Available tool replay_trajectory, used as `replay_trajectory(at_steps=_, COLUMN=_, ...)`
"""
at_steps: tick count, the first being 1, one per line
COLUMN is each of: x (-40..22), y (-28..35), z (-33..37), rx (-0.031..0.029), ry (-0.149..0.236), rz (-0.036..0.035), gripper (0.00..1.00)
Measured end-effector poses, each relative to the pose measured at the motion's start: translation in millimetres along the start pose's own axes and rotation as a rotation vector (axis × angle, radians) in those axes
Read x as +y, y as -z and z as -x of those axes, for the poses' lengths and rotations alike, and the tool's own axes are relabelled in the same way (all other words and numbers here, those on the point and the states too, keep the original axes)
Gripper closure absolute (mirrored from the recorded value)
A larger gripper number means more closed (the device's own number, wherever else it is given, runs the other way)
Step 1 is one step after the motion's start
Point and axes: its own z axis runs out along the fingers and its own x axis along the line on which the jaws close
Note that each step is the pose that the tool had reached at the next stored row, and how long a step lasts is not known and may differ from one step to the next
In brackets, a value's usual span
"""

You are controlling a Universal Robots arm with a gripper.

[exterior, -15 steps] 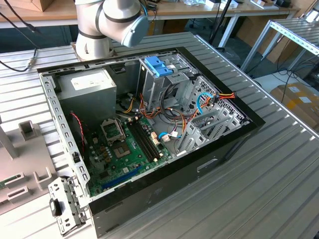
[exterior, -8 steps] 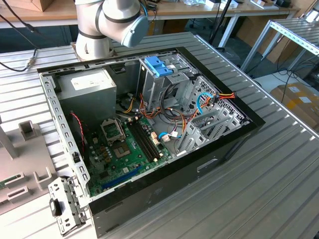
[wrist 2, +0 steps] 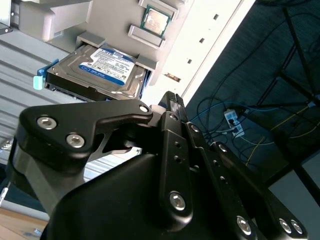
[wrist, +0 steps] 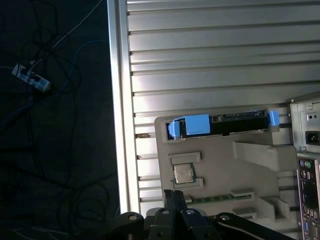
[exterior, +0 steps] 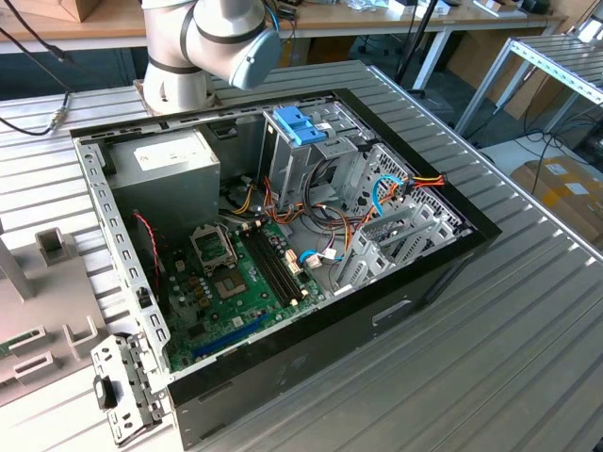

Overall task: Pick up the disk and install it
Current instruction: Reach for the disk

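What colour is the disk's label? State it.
Disk label: white, blue band; second wrist view.

The open computer case point(exterior: 377, 311) is seen obliquely from above in the exterior view. The disk point(wrist 2: 107, 67) point(wrist: 235, 124) on its grey holder point(wrist: 260, 160) is shared, nearer, in both wrist views.

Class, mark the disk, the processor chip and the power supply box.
Disk point(wrist 2: 107, 65): second wrist view, on its label.
Processor chip point(wrist 2: 156, 20): second wrist view, middle of its metal lid.
Power supply box point(exterior: 168, 155): exterior view, on its white sticker.
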Motion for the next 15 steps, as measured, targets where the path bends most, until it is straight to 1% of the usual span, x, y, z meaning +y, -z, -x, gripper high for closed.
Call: replay_trajectory(at_steps=15, x=0.1, y=-0.8, z=3.0, rx=0.0000, ry=0.000, rz=-0.0003, gripper=0.89)
